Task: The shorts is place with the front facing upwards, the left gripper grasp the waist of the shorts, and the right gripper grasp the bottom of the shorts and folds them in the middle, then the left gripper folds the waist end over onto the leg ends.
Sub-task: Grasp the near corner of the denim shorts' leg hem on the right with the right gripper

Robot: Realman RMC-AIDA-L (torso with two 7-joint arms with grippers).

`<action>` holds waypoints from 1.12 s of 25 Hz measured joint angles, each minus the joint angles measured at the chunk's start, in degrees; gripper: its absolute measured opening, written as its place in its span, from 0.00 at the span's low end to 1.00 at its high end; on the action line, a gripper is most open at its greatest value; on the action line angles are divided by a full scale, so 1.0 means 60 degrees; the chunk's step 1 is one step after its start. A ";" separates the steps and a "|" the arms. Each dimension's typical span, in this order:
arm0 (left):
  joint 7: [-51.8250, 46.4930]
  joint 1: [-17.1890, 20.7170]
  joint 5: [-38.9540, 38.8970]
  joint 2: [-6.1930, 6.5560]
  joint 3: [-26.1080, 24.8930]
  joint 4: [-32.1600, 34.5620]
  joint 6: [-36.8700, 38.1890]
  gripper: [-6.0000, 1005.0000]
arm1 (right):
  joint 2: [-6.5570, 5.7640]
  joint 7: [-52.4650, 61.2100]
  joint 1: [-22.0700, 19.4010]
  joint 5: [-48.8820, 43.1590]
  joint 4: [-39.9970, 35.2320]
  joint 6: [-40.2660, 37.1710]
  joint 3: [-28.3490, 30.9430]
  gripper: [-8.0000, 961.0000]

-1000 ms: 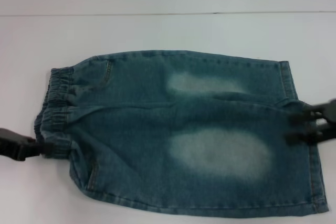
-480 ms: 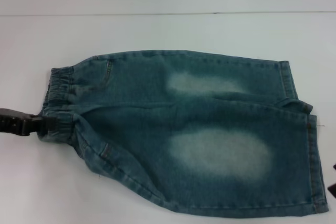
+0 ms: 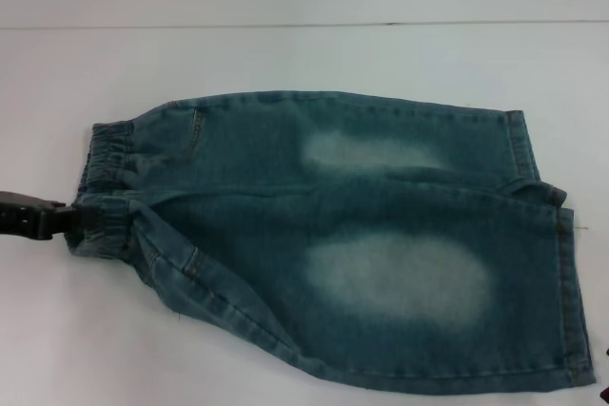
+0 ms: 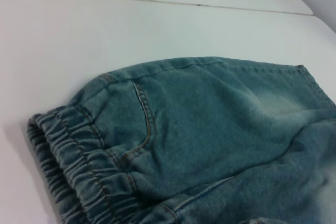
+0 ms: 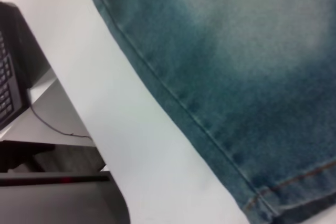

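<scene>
Head view: one left hand [image 3: 57, 221] pinches the waist [image 3: 100, 206] of one shorts [image 3: 381, 244].

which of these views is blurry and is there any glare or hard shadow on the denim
Head view: soft but readable, flat even light, no glare on the shorts, only a faint shadow under the left gripper. Left wrist view: sharpest, waistband stitching clear. Right wrist view: blurred close-up of the hem.

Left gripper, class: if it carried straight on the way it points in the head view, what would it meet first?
The left gripper points across the table at the waist of the shorts, which it already touches; it would likely push into that gathered band first.
</scene>
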 joint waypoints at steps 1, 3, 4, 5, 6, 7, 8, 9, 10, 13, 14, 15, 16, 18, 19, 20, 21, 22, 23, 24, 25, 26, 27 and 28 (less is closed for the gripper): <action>0.0000 -0.0004 -0.0001 -0.0002 -0.0001 0.0000 -0.0012 0.03 | 0.0002 0.0001 0.0043 -0.0004 0.0089 0.0022 -0.0018 0.92; 0.0002 -0.0007 -0.0002 -0.0017 0.0000 -0.0007 -0.0038 0.03 | 0.0016 0.0002 0.0137 -0.0007 0.0290 0.0069 -0.0072 0.92; 0.0003 -0.0007 -0.0002 -0.0023 0.0000 -0.0012 -0.0048 0.03 | 0.0024 0.0004 0.0185 -0.0008 0.0415 0.0090 -0.0136 0.92; 0.0003 -0.0006 -0.0002 -0.0026 0.0000 -0.0022 -0.0060 0.03 | 0.0025 0.0006 0.0210 -0.0008 0.0482 0.0124 -0.0179 0.92; 0.0002 -0.0001 -0.0002 -0.0028 0.0000 -0.0025 -0.0069 0.03 | 0.0027 0.0021 0.0239 -0.0010 0.0554 0.0177 -0.0233 0.92; 0.0001 0.0009 -0.0002 -0.0028 0.0000 -0.0029 -0.0080 0.03 | 0.0026 0.0042 0.0261 -0.0011 0.0590 0.0226 -0.0267 0.91; -0.0002 0.0019 -0.0002 -0.0029 -0.0001 -0.0032 -0.0087 0.03 | 0.0029 0.0076 0.0283 -0.0013 0.0635 0.0283 -0.0295 0.91; -0.0003 0.0026 -0.0002 -0.0030 0.0000 -0.0033 -0.0091 0.03 | 0.0031 0.0108 0.0308 -0.0013 0.0683 0.0334 -0.0318 0.91; 0.0000 0.0032 -0.0002 -0.0031 -0.0001 -0.0034 -0.0092 0.03 | 0.0035 0.0132 0.0332 -0.0013 0.0735 0.0383 -0.0345 0.91; 0.0038 0.0032 -0.0002 -0.0044 0.0000 -0.0087 -0.0119 0.03 | 0.0077 0.0114 0.0386 0.0034 0.0801 0.0497 -0.0335 0.90; 0.0047 0.0028 -0.0002 -0.0044 -0.0001 -0.0130 -0.0145 0.04 | 0.0094 0.0094 0.0402 0.0049 0.0835 0.0539 -0.0328 0.90; 0.0055 0.0019 -0.0002 -0.0043 -0.0001 -0.0195 -0.0172 0.04 | 0.0113 0.0071 0.0418 0.0060 0.0876 0.0589 -0.0325 0.90; 0.0061 0.0011 -0.0002 -0.0042 -0.0001 -0.0251 -0.0197 0.04 | 0.0135 0.0051 0.0447 0.0060 0.0967 0.0688 -0.0337 0.90; 0.0070 0.0009 -0.0001 -0.0035 -0.0001 -0.0298 -0.0221 0.04 | 0.0171 0.0037 0.0490 0.0043 0.1159 0.0865 -0.0427 0.89; 0.0072 0.0016 -0.0001 -0.0033 -0.0001 -0.0299 -0.0223 0.04 | 0.0188 0.0032 0.0508 0.0038 0.1244 0.0933 -0.0473 0.89; 0.0072 0.0024 0.0000 -0.0033 -0.0002 -0.0299 -0.0223 0.04 | 0.0197 0.0029 0.0519 0.0039 0.1297 0.0977 -0.0504 0.89; 0.0072 0.0024 0.0000 -0.0033 -0.0002 -0.0299 -0.0223 0.04 | 0.0202 0.0025 0.0526 0.0049 0.1323 0.1002 -0.0521 0.89; 0.0074 0.0051 0.0000 -0.0031 -0.0001 -0.0299 -0.0223 0.04 | 0.0207 0.0021 0.0530 0.0061 0.1329 0.1019 -0.0525 0.82; 0.0074 0.0056 -0.0001 -0.0030 -0.0001 -0.0299 -0.0224 0.04 | 0.0211 0.0019 0.0533 0.0071 0.1329 0.1025 -0.0523 0.75; 0.0075 0.0059 -0.0002 -0.0030 -0.0001 -0.0299 -0.0223 0.04 | 0.0211 0.0017 0.0538 0.0073 0.1328 0.1030 -0.0517 0.68; 0.0076 0.0064 -0.0004 -0.0029 -0.0001 -0.0299 -0.0223 0.04 | 0.0211 0.0016 0.0542 0.0074 0.1320 0.1032 -0.0512 0.63; 0.0077 0.0068 -0.0005 -0.0029 -0.0001 -0.0299 -0.0223 0.04 | 0.0212 0.0015 0.0542 0.0075 0.1308 0.1033 -0.0509 0.57; 0.0078 0.0072 -0.0007 -0.0030 -0.0001 -0.0299 -0.0223 0.04 | 0.0211 0.0015 0.0542 0.0077 0.1295 0.1034 -0.0507 0.52; 0.0079 0.0077 -0.0008 -0.0031 -0.0001 -0.0299 -0.0223 0.04 | 0.0211 0.0014 0.0542 0.0078 0.1289 0.1035 -0.0506 0.47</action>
